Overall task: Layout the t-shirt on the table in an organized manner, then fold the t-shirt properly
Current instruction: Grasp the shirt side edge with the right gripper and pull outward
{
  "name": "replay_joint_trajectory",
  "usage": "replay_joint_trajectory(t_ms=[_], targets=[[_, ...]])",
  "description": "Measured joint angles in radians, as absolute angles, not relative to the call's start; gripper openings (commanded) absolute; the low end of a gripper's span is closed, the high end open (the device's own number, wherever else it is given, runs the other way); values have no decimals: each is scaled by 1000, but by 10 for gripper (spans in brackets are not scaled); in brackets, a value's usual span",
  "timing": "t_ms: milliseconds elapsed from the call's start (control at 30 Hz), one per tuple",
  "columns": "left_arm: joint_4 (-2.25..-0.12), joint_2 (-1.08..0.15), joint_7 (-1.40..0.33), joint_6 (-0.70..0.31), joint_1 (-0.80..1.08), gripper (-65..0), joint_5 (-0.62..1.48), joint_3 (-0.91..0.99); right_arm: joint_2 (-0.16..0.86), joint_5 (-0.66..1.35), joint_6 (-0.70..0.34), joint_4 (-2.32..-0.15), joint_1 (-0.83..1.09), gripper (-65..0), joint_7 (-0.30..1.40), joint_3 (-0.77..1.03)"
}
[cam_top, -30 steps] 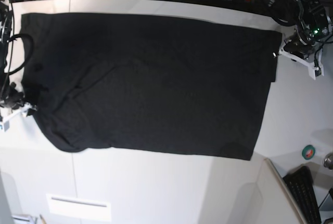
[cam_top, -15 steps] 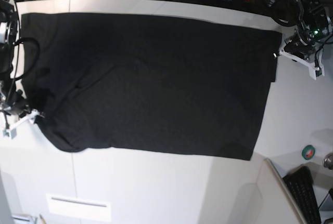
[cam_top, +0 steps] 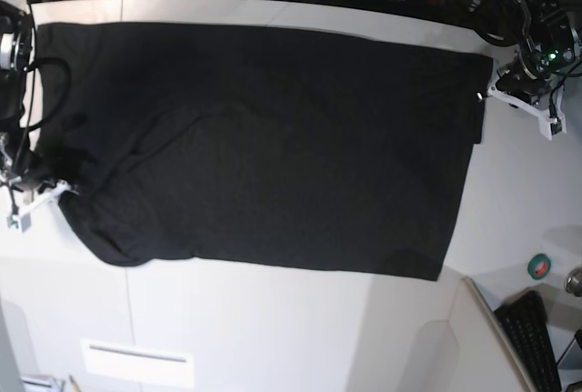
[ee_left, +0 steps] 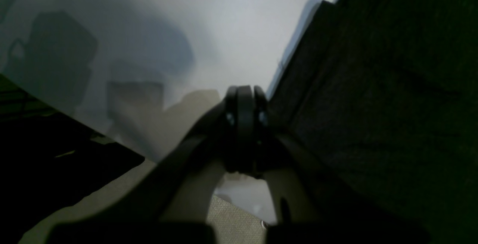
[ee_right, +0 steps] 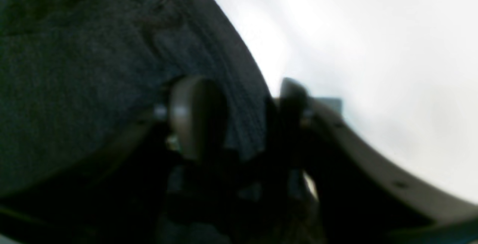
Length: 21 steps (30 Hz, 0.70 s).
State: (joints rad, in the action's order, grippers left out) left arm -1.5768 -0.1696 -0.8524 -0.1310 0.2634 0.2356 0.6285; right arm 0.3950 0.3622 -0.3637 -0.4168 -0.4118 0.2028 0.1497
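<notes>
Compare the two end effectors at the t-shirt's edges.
The left end effector is shut, its fingers pressed together beside the t-shirt hem; the right end effector has its fingers apart, straddling the shirt's rounded edge. In the base view the left one sits at the shirt's straight end, the right one at the rumpled end. The right one is low over the table, the left one raised well above it.

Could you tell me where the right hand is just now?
In the base view, the right hand sits at the far left, at the t-shirt's left edge.
</notes>
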Motion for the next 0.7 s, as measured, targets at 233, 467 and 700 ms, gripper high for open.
replay_joint_trajectory(t_ms=[233, 467, 700], targets=[[-1577, -170, -852, -131, 266, -650, 236, 628, 398, 362, -364, -467, -397, -650, 209, 153], [-1576, -169, -852, -131, 269, -650, 236, 628, 371, 361, -359, -830, -229, -650, 313, 268], [-1576, -167, -852, -131, 263, -650, 236, 628, 314, 367, -360, -1098, -103, -650, 514, 375]])
